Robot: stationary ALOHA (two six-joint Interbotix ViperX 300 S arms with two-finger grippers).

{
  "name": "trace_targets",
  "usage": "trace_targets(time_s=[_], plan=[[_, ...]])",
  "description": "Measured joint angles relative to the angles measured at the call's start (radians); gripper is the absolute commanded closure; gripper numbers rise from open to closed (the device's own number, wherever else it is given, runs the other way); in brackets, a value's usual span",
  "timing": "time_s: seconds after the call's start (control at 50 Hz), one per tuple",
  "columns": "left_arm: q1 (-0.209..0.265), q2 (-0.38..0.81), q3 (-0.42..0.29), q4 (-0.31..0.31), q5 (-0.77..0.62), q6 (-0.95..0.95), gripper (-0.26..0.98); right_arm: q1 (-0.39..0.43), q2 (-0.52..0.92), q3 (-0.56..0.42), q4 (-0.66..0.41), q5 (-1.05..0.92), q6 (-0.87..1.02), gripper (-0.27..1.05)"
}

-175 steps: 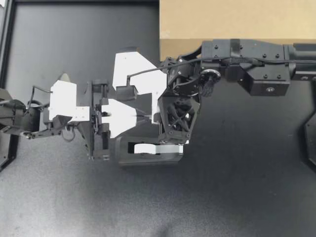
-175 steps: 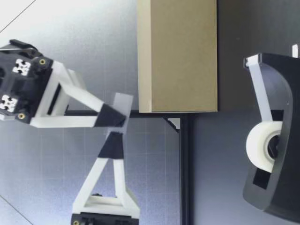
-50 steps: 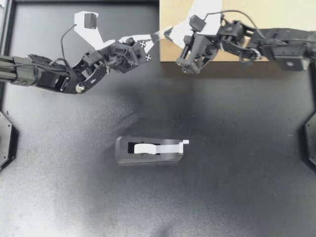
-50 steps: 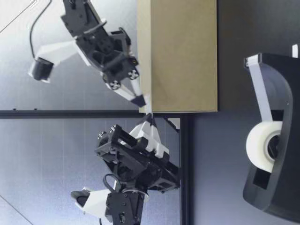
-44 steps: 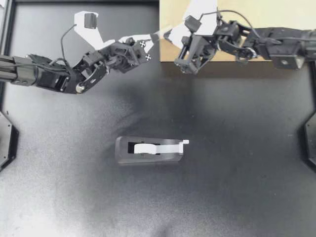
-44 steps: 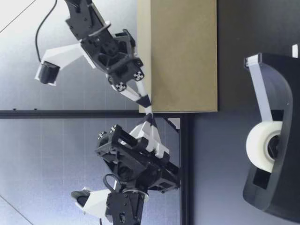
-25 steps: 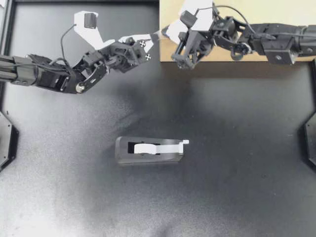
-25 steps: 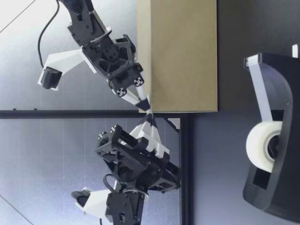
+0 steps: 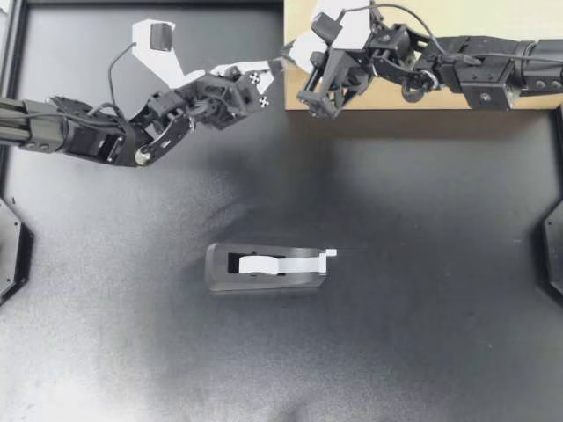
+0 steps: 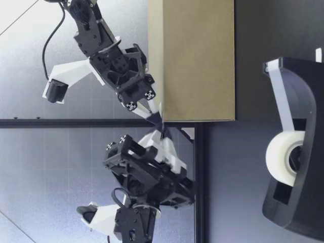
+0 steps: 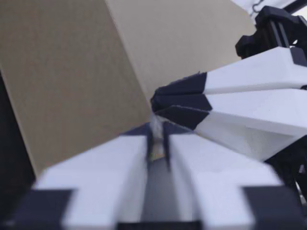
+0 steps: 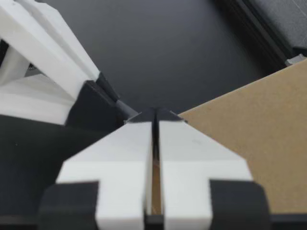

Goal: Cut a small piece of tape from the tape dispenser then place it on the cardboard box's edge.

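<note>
My left gripper and right gripper meet tip to tip at the near left corner of the brown cardboard box. In the left wrist view a pale sliver of tape runs from the right gripper's dark shut tips into the narrow gap of my left gripper, whose fingers stand slightly apart. The right wrist view shows my right gripper pressed shut beside the box. The low view has both tips, right and left, at the box's lower left corner. The black tape dispenser sits mid-table.
The dispenser's white roll and its tape end at the cutter face right. A black frame rail runs along the table's far side. Dark mat lies around the dispenser.
My right gripper has come to the box's corner, close against the left gripper's tip. The left fingers have parted a little. The dispenser stays put.
</note>
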Motion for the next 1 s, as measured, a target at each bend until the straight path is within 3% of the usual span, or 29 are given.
trace_targets(time_s=[0.1, 0.34, 0.52, 1.0], plan=[[0.000, 0.000, 0.003, 0.000, 0.000, 0.002, 0.24, 0.000, 0.002, -0.002, 0.000, 0.002, 0.000, 0.87], [-0.008, -0.020, 0.041, 0.002, 0.000, 0.014, 0.27, 0.000, -0.008, -0.008, 0.000, 0.000, 0.003, 0.87], [-0.054, -0.067, 0.087, 0.006, 0.000, 0.081, 0.27, 0.014, -0.089, -0.014, 0.000, 0.003, 0.009, 0.87], [-0.230, -0.301, 0.230, 0.037, 0.000, 0.560, 0.27, 0.284, -0.331, 0.110, 0.017, 0.005, 0.017, 0.87]])
